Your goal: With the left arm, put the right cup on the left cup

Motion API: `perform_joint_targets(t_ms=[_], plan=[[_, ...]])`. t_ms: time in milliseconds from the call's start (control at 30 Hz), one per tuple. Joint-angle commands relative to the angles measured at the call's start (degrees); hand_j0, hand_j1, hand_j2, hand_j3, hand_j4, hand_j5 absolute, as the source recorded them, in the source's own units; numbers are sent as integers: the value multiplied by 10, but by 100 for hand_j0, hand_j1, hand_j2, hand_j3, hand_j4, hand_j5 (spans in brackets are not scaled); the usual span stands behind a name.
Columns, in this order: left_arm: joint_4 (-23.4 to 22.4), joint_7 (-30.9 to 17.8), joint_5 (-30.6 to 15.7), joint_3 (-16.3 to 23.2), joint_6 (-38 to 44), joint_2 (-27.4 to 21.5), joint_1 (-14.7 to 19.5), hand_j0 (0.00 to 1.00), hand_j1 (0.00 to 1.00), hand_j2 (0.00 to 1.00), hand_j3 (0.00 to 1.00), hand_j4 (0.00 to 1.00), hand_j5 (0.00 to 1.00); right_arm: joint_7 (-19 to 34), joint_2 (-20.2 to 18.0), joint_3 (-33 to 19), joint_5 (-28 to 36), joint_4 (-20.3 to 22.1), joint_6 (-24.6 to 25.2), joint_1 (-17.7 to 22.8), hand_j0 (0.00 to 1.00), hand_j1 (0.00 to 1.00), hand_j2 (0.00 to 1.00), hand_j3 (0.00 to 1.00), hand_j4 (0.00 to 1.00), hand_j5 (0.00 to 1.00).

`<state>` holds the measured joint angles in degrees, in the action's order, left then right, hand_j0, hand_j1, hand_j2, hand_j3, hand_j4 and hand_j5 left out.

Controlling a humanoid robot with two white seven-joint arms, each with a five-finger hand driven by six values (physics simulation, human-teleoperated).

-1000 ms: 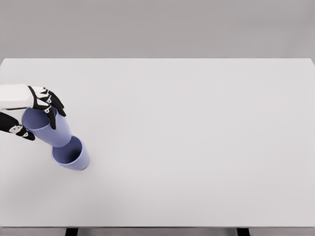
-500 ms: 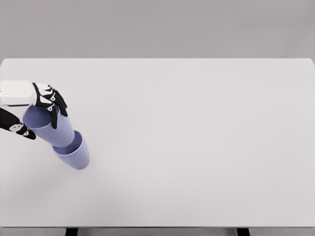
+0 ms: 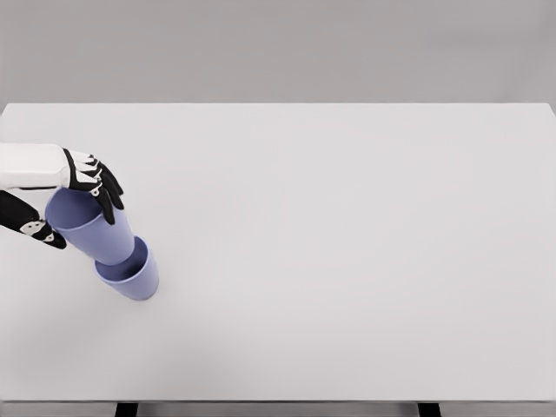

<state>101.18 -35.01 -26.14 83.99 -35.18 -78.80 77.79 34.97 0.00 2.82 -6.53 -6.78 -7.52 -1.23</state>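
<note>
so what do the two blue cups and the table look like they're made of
Held cup and lower cup: likely matte plastic, given the uniform periwinkle colour, thin rims and absence of glare. Table: smooth, plain white top, perhaps laminate; a render, so uncertain.

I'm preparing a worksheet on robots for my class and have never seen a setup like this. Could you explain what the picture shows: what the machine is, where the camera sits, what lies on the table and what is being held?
This is a computer-simulated scene, not a photo. The camera sits on a humanoid robot's head and looks down at a white table. From the left edge comes the robot's white left arm, ending in a five-finger left hand with black fingers. That hand grips a blue held cup, tilted, with its bottom inside the mouth of a second blue cup standing on the table. So one cup is being stacked into the other. The right arm is out of view.
</note>
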Motion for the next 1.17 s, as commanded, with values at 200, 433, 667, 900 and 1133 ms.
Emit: perform_joint_targets(t_ms=[200,433,667,900,1133], plan=[[0,0,-5,-1,2,0,1,83,83,83,83,83,83,0,0,0,-1,0,0,0,100,100,100,100,100,100],[0,0,-4,-1,2,0,1,89,89,89,89,89,89,0,0,0,-1,0,0,0,100,100,100,100,100,100],[0,0,-4,-2,2,1,2,92,92,92,92,92,92,0,0,0,-1,-1,0,0,100,100,100,100,100,100],[0,0,-37,-44,2,16,16,100,100,100,100,100,100,0,0,0,-1,-1,0,0,100,100,100,100,100,100],[0,0,-102,-51,2,189,44,100,100,100,100,100,100,0,0,0,-1,0,0,0,100,100,100,100,100,100]])
